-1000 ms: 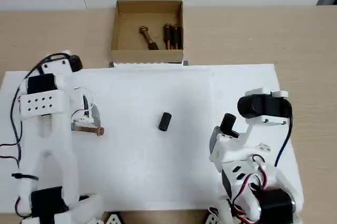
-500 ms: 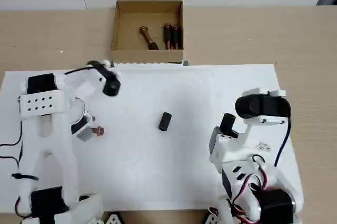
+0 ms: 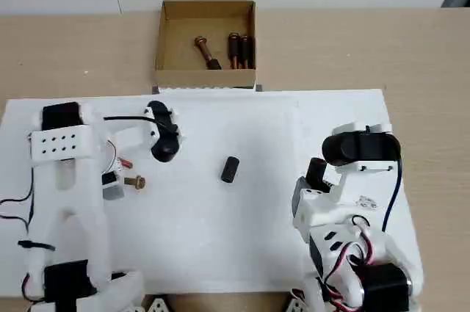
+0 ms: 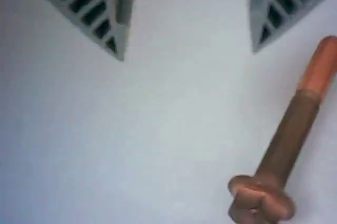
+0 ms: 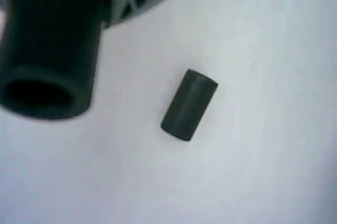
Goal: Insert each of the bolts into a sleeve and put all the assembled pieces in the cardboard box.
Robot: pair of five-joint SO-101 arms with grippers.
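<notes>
A copper bolt [image 3: 134, 180] lies on the white mat [image 3: 220, 253] at the left, and in the left wrist view the bolt [image 4: 287, 147] rests just outside my left gripper [image 4: 187, 29]. That gripper [image 3: 111, 183] is open, with only bare mat between its fingers [image 4: 105, 18]. A loose black sleeve [image 3: 230, 169] lies mid-mat. My right gripper [image 3: 312, 180] is shut on a second black sleeve [image 5: 50, 60], held to the right of the loose sleeve [image 5: 189, 105]. The cardboard box [image 3: 165, 40] stands at the back.
Inside the box lie three assembled bolt-and-sleeve pieces [image 3: 235, 49]. The mat's far edge stops just short of the box front. Bare mat stretches between the two arms and in front of the loose sleeve. Wooden tabletop [image 3: 367, 40] surrounds the mat.
The left arm's wrist has swung round from the left toward the mat's middle. The bolt stays beside the left gripper, slightly turned. The right arm has hardly moved.
</notes>
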